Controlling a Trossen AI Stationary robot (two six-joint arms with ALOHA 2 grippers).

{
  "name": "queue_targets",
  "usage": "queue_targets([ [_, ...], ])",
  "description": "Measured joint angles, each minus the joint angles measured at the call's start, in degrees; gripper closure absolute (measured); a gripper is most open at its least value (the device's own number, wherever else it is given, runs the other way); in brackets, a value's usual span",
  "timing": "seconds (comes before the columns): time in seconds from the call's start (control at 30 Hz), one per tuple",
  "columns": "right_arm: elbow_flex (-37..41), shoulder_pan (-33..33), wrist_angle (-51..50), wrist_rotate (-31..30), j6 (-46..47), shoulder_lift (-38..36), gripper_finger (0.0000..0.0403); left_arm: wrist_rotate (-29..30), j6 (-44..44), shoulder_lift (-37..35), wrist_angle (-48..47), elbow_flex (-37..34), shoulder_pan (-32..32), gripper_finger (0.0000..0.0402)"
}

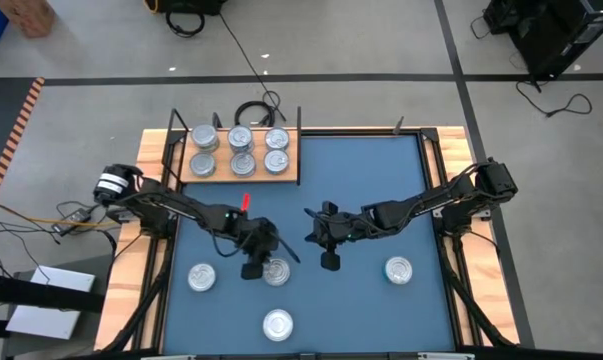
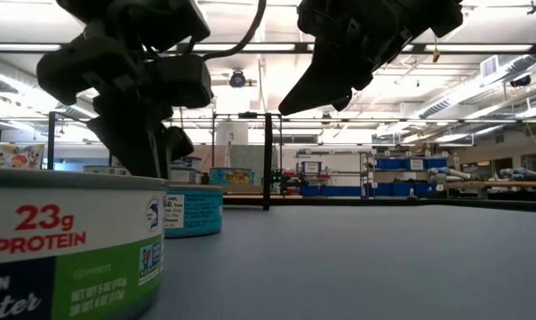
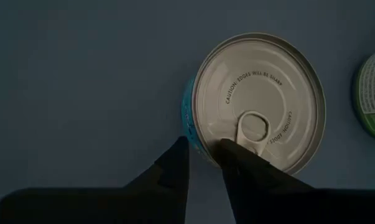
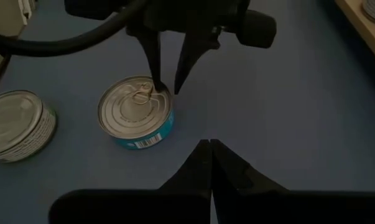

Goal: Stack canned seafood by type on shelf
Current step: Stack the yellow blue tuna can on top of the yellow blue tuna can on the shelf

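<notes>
**Left pincer straddling a teal tin's rim**

Starting at the left: shelf [image 1: 293,178] at the back edge of the table, already carrying six tins [image 1: 241,163] in two rows of three. Nearer the front, a loose tin [image 1: 202,276] sitting on the blue mat [image 1: 381,180]. Just beside that, the teal tin [image 3: 262,93], flat on the mat with the pull tab facing up. Left pincer [image 3: 204,148] down on it and narrowly apart, one finger outside the wall, the other on the lid by the tab, rim in between. No visible squeeze yet. A front tin [image 1: 278,324] close to the near edge. Further right, the right pincer [image 4: 210,146], pressed together on nothing, hovering over bare mat. Last, a right-hand tin [image 1: 398,270], well apart from the rest.

Handling guess: stiff metal, probably hefty for the size, smooth and slippery on the lid. Pinching only the rim looks tippy, with a fair chance of swinging or slipping out. Probably safer to spread wide and clamp across the full wall, low down, clear of the tab.
</notes>
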State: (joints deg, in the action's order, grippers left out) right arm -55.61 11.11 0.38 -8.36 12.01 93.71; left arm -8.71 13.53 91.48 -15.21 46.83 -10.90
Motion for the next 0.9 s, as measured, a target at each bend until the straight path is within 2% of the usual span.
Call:
queue_targets([
  [0.23, 0.02, -0.02, 0.07, -0.75, -0.17, 0.0, 0.0396, 0.36, 0.1, 0.22, -0.48, 0.31, 0.0, 0.0311],
  [0.5, 0.0, 0.02, 0.01, -1.05, -0.2, 0.0, 0.0396, 1.67, -3.09, 0.41, -1.64, 2.12, 0.05, 0.0394],
  [0.6, 0.02, 0.02, 0.0, -1.03, -0.22, 0.0, 0.0396, 2.32, -4.92, 0.44, -2.98, 2.83, 0.04, 0.0395],
  [0.77, 0.0, 0.02, -0.08, -1.41, -0.71, 0.0, 0.0396, 8.81, -8.19, 0.07, -6.1, 3.83, 0.08, 0.0399],
  [0.9, 0.0, 0.07, -0.41, -1.73, -1.29, 0.0, 0.0396, 11.28, -10.38, 0.06, -7.01, 4.15, 1.28, 0.04],
])
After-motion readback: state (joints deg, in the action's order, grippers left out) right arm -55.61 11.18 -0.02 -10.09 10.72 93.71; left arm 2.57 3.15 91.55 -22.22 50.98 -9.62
